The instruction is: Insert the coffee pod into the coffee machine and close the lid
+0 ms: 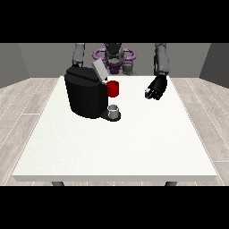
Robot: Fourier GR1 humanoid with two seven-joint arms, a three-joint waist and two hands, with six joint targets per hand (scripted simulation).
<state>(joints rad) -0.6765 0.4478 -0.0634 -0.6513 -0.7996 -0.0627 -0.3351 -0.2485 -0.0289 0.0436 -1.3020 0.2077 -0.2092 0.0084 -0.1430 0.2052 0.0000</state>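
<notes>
Front view: machine (85, 94) far left on table (116, 152), lid (99, 70) tilted up. Red thing at the machine (113, 88) under lid. Grey thing (114, 108) on the base at machine's front. Robot hand at view's right (156, 87) hovering over table, well apart from machine, holding the small light-grey pod; fingers look part-curled, can't tell for certain. Next: reach left, bring the pod over the red thing, keep clear of lid. Other robot hand hidden behind machine. Slot interior not visible.
</notes>
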